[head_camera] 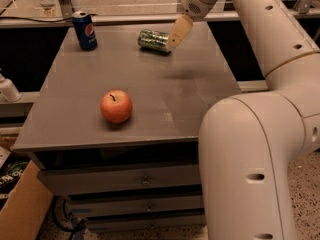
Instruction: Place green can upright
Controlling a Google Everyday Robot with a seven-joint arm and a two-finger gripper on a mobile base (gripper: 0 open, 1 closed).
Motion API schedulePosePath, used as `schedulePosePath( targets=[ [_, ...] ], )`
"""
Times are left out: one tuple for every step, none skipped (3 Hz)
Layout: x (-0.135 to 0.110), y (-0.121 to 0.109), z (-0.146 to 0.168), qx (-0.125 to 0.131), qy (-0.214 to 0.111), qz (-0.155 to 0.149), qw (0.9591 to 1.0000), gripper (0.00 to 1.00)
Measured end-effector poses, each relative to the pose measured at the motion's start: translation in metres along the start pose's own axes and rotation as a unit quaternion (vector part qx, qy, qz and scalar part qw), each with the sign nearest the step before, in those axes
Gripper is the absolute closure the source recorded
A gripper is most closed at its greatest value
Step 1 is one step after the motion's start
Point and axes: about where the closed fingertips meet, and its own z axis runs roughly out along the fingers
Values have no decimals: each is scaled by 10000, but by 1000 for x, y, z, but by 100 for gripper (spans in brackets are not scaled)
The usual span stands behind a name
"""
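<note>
The green can (153, 40) lies on its side near the far edge of the grey table (200, 84), its silver end toward the right. My gripper (178, 32) hangs over the table just right of the can, its tan fingers (180, 29) pointing down-left at the can's right end. It holds nothing that I can see.
A blue Pepsi can (85, 30) stands upright at the table's far left corner. A red apple (116, 106) sits on the near left part. My large white arm (250, 134) fills the right side. A cardboard box (20, 204) stands on the floor at left.
</note>
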Motion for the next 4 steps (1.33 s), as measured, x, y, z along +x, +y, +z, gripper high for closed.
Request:
schedulePosePath(
  targets=[
    [-24,2,15,-25,-249,46,9997,0],
    [-40,2,31,-3,-487,111,9988,0],
    [-53,2,54,57,-629,140,9979,0],
    [-61,5,76,98,-588,140,9981,0]
  ],
)
